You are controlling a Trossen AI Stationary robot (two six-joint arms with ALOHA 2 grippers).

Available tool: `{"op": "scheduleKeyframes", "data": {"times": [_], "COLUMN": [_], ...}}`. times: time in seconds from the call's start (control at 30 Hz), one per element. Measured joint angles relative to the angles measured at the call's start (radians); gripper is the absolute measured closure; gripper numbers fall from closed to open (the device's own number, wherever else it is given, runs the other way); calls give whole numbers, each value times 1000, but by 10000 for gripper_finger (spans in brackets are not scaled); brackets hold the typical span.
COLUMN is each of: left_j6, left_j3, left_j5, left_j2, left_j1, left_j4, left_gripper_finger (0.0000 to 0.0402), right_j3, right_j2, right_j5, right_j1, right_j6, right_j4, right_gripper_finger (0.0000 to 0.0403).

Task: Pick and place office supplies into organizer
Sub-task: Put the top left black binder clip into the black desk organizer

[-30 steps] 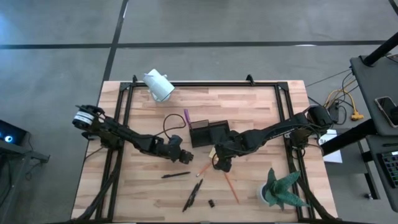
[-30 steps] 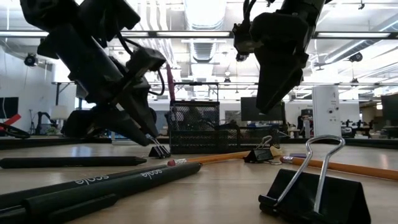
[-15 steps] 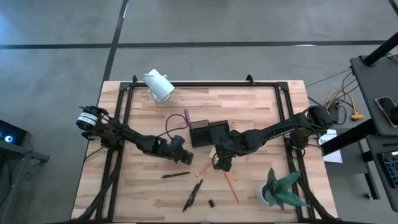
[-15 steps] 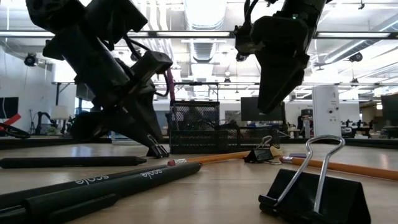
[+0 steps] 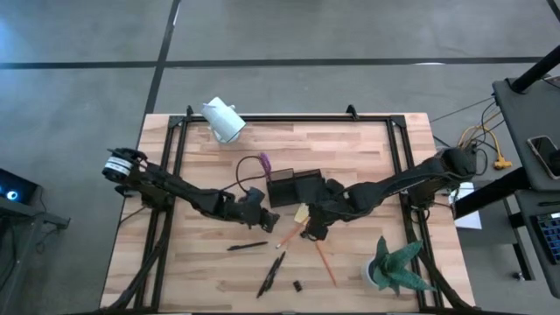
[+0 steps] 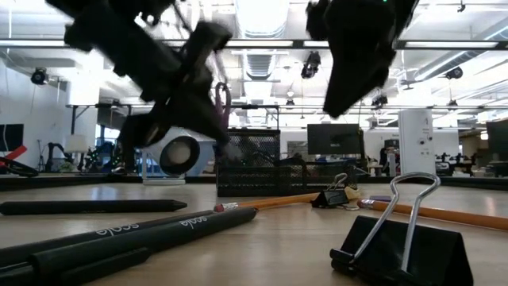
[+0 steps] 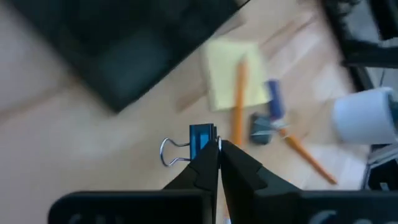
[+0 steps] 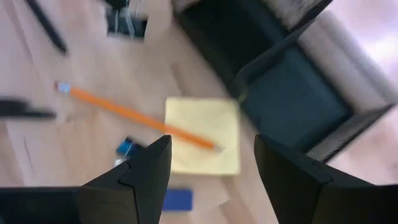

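Note:
My left gripper (image 7: 217, 147), just left of the organizer (image 5: 293, 186) in the high view, is shut on a small blue binder clip (image 7: 202, 134) well above the table. My right gripper (image 8: 211, 163) hangs open over the yellow sticky-note pad (image 8: 205, 134), across which an orange pencil (image 8: 134, 117) lies. It has nothing between its fingers. A small blue piece (image 8: 177, 199) and a little clip (image 8: 124, 149) lie by the pad. Black pens (image 5: 248, 247) (image 5: 271, 273) rest on the wood nearer the front edge. A purple handle (image 5: 262, 161) shows at the organizer's far left. My left gripper pinches the blue binder clip's body (image 7: 203, 132) between its two fingertips. The fingers slant downward. The clip's wire handle (image 7: 169, 153) sticks out to one side of them. The clip is lifted clear of the table.
A large black binder clip (image 6: 397, 246) and two pens (image 6: 119, 238) lie close to the low camera. A second pencil (image 5: 325, 262) and a small black piece (image 5: 297, 285) lie front right. A plant (image 5: 398, 267) stands at the front right corner, a white camera (image 5: 223, 120) at the far left.
My left gripper has shut on the blue clip at the table and then risen with it, rolling as it went; the clip is now lifted clear. My right gripper has also risen a little, still open, uncovering the yellow pad in the high view.

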Motion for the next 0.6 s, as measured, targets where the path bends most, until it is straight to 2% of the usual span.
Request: {"op": "scheduleKeyframes", "data": {"times": [0.1,0.23,0.37,0.47,0.6], "left_j6": [97,299,499,507,473], "left_j3": [70,169,206,199,193], "left_j5": [-60,-157,-260,-279,-301], "left_j2": [-20,-16,-8,-7,-6], "left_j1": [1,-1,-5,16,46], "left_j4": [-107,-266,-286,-284,-363], "left_gripper_finger": [402,402,402,401,401], "right_j3": [0,0,0,0,0], "right_j2": [-52,-111,-152,-170,-179], "right_j5": [106,228,331,337,337], "right_j1": [19,34,48,50,50], "right_j6": [1,-1,-12,-14,14], "right_j4": [0,-6,-35,-64,-98], "right_gripper_finger": [181,181,181,181,181]}}
